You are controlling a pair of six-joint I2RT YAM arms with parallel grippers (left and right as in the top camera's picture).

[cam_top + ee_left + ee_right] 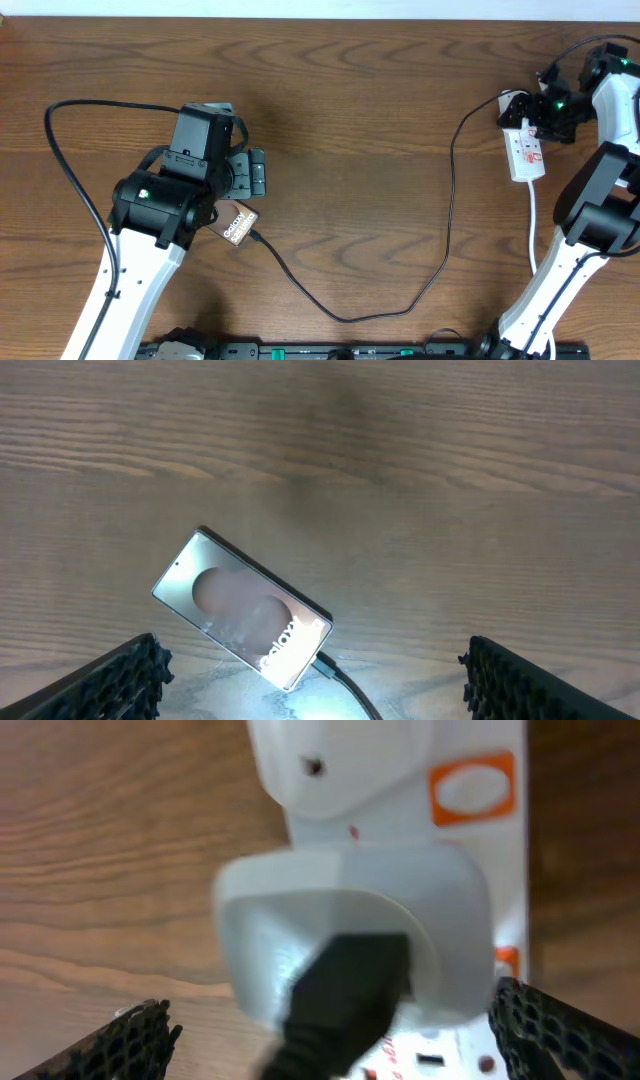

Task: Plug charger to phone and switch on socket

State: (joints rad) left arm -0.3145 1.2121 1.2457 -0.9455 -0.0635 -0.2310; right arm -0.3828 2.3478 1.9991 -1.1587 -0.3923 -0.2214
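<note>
The phone (pixel 238 224) lies flat on the table, brown face up with white "Galaxy" lettering; it also shows in the left wrist view (pixel 243 610), lit and reflective. The charger cable (pixel 400 300) runs from the phone's corner across the table up to the socket, and its plug tip (pixel 327 665) sits in the phone's end. My left gripper (pixel 310 695) is open, well above the phone. The socket (pixel 526 150) is a white strip at the far right. My right gripper (pixel 330 1040) is open around a white adapter (pixel 350 930) plugged into the socket (pixel 470 780).
A loop of thick black arm cable (pixel 70 150) lies at the left. A white cord (pixel 533 225) runs from the socket toward the front. The table's back edge (pixel 300 10) is at the top. A black rail (pixel 350 352) lines the front.
</note>
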